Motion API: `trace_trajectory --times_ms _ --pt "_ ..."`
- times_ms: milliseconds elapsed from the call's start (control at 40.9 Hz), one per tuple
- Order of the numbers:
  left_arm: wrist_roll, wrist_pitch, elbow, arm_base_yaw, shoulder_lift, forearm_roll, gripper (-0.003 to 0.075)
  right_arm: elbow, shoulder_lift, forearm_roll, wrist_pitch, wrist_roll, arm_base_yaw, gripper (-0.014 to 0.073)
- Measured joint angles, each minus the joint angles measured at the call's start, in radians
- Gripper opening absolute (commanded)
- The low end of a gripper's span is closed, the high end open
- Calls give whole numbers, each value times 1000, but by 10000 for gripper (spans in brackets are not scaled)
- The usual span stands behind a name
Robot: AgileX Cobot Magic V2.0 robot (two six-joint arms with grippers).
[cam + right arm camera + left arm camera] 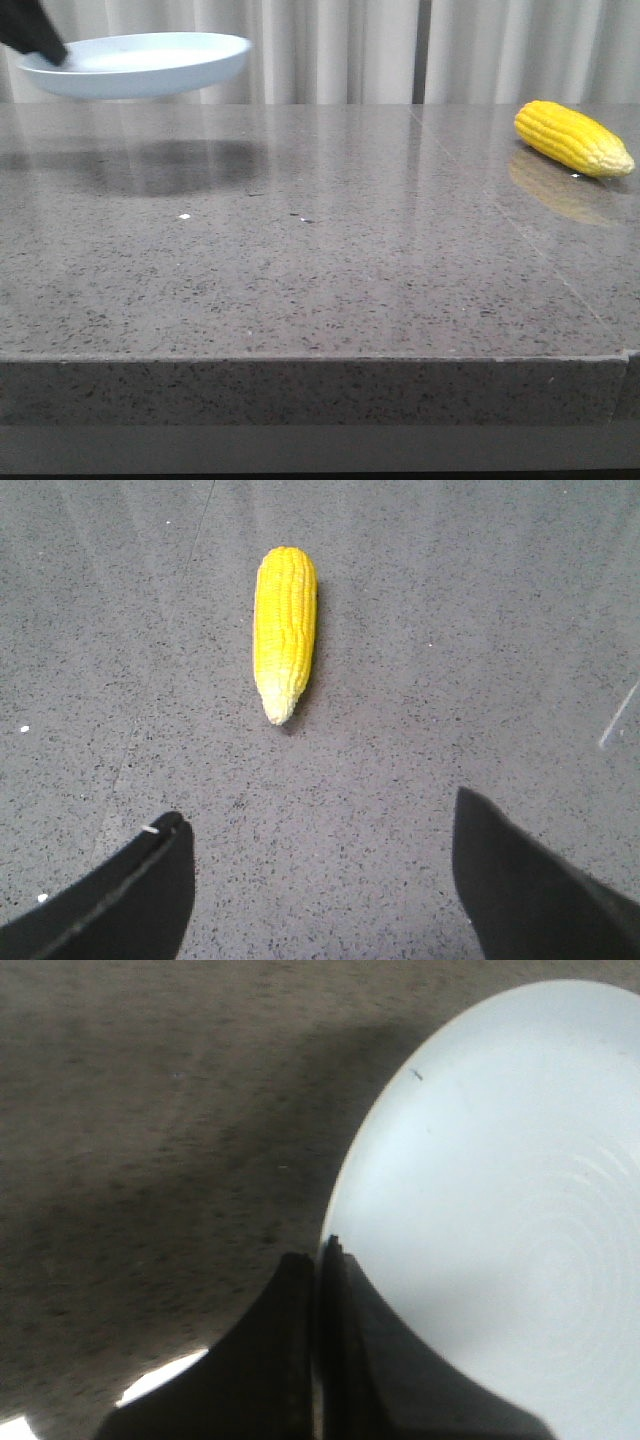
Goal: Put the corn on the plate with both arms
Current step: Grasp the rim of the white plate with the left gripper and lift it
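L hand [318, 1260] is clamped tight on the plate [150, 62] rim, plate held up off the grey speckled tabletop [300, 260] at far left, shadow beneath. R hand [320, 870] is spread wide w/ nothing in it, above the tabletop. Corn [285, 630] lies just beyond it, pale tip toward the hand; far right in front view.

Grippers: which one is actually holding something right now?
The left gripper: its fingers pinch the plate rim, plate off the table. The right gripper is open, apart from the corn.
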Motion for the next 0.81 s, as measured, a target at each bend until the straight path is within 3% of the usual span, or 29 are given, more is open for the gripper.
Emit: trace_trajectory --times_ms 416,807 --pt "0 -29 0 -267 0 -4 -20 0 0 0 0 0 0 562" --pt "0 -92 26 -319 0 106 -20 0 0 0 0 0 0 562"
